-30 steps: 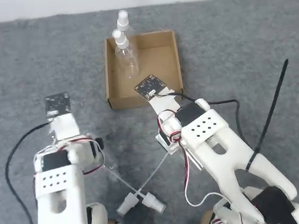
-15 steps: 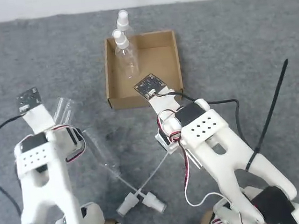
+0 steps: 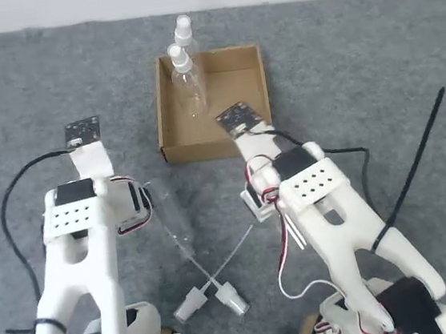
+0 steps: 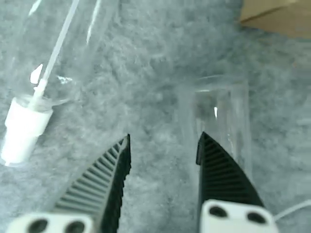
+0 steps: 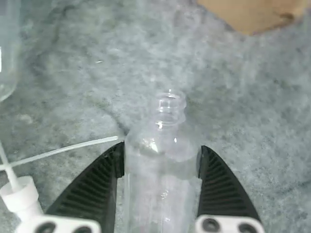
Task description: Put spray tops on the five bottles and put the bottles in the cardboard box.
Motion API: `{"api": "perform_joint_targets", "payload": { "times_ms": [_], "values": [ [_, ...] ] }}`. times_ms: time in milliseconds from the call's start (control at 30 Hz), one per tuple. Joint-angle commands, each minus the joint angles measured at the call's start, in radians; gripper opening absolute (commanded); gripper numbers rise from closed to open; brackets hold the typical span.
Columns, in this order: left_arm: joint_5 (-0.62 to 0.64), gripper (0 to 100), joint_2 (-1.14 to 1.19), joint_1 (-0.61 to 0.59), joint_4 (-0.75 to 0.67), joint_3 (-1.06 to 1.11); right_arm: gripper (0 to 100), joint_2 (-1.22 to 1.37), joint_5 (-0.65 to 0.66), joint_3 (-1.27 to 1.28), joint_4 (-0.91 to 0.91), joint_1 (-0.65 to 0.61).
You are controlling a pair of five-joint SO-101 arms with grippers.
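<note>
Two capped bottles stand upright at the far side. One bottle (image 3: 187,81) is set inside the cardboard box (image 3: 185,149), in its far-left corner. The other bottle (image 3: 183,29) is set just behind it, also inside the box.

A lying bottle (image 3: 170,217), clear & w/o top, is laid on its side btwn the two arms, just right of the L arm (image 3: 74,240). Near-centre, a left spray top (image 3: 190,304) and a right spray top (image 3: 232,300) are laid close together. Their dip tubes are crossed: the left one's runs toward the R arm, the right one's toward the lying bottle's near end. Whether that tube enters its neck cannot be told.

The R arm (image 3: 314,189) is stretched from near-right, w/ its wrist end by the box's near wall. The R jaws are closed on the body of a gripped bottle (image 5: 163,165), one jaw pressed to each side. Its neck is open, w/o top, and is pointed away from the wrist, over the counter.

The L jaws are spread apart w/ nothing gripped, and bare counter is seen btwn them. The lying clear bottle (image 4: 218,114) is seen at the tip of one jaw, outside the gap. Contact w/ that jaw cannot be told.
</note>
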Motion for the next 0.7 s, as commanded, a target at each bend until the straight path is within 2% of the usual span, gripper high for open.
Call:
{"api": "perform_joint_targets", "payload": {
  "times_ms": [0,200,367,567,667],
  "values": [
    [-0.157,21,-0.104,0.008,0.084,-0.067,9.7,-0.064,-0.046,-0.068,-0.015,0.056],
    [-0.399,20,-0.183,0.011,0.273,-0.136,9.7,-0.064,-0.049,-0.068,-0.058,0.117],
    [-0.559,20,-0.196,0.141,0.359,-0.105,9.7,-0.064,-0.086,-0.068,-0.081,0.145],
    [-0.588,20,-0.199,0.376,0.368,0.010,9.7,-0.058,-0.104,-0.066,-0.101,0.179],
    [-0.588,20,-0.198,0.434,0.322,0.045,9.7,-0.058,-0.104,-0.066,-0.102,0.177]
  ]
}}
